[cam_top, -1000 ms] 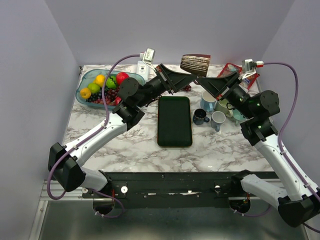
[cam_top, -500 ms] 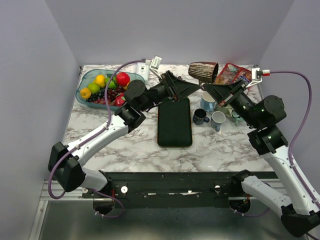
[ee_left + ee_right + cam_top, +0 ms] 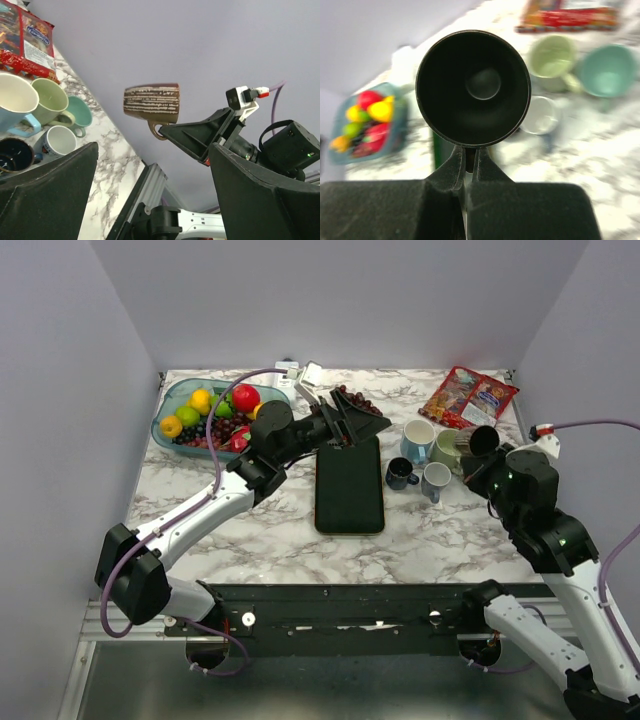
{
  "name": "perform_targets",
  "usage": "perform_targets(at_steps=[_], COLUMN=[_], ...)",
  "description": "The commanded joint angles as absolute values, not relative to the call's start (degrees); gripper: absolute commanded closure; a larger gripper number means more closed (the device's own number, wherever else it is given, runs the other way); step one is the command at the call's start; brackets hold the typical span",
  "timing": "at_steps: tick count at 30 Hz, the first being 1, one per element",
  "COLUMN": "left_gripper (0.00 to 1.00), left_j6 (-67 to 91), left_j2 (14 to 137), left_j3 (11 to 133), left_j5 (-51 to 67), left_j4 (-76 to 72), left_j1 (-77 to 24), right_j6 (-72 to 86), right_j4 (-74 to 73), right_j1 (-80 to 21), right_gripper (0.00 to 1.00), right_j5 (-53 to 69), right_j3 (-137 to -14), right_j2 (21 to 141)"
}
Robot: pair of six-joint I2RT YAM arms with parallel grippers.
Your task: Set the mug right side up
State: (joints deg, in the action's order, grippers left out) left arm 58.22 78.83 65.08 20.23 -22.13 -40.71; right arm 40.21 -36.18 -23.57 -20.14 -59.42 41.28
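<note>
The brown ribbed mug (image 3: 485, 440) hangs in the air at the right, over the cluster of cups. Its dark opening faces up toward the top camera. My right gripper (image 3: 479, 456) is shut on its handle. In the right wrist view the mug (image 3: 473, 86) shows its round black inside just beyond my gripper (image 3: 468, 156). From the left wrist view the mug (image 3: 151, 102) appears side-on, with white streaks, held by the other arm. My left gripper (image 3: 358, 420) stands open and empty over the far end of the dark slab; in its own view (image 3: 155, 195) nothing lies between the fingers.
A dark green slab (image 3: 349, 483) lies mid-table. A blue bowl of fruit (image 3: 168, 408) sits back left, with grapes (image 3: 356, 400) behind my left gripper. Several cups, among them a pale blue one (image 3: 418, 437) and a small dark one (image 3: 401, 474), stand right of the slab. A red snack packet (image 3: 470, 397) lies back right.
My left gripper opened, let go of the mug and sank toward the slab. My right arm carried the mug by its handle to the right and nearer, turning its opening upward.
</note>
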Motion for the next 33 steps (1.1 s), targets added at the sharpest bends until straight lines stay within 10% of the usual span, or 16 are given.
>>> perform_targets(at_steps=[1, 33], left_gripper=[0.01, 0.01], left_j6=[55.72, 52.30], left_j2=[77.60, 74.80], left_j3=[64.78, 60.82], left_j5=[21.80, 21.45], left_j4=[-20.22, -12.31], left_j1=[-40.34, -37.88], right_j6=[40.60, 45.61], right_j4=[-49.81, -33.84], right_j1=[-23.64, -17.67], right_gripper=[0.99, 0.99], right_j5=[-35.41, -29.45], right_j3=[-56.61, -37.27], right_j2=[38.67, 61.79])
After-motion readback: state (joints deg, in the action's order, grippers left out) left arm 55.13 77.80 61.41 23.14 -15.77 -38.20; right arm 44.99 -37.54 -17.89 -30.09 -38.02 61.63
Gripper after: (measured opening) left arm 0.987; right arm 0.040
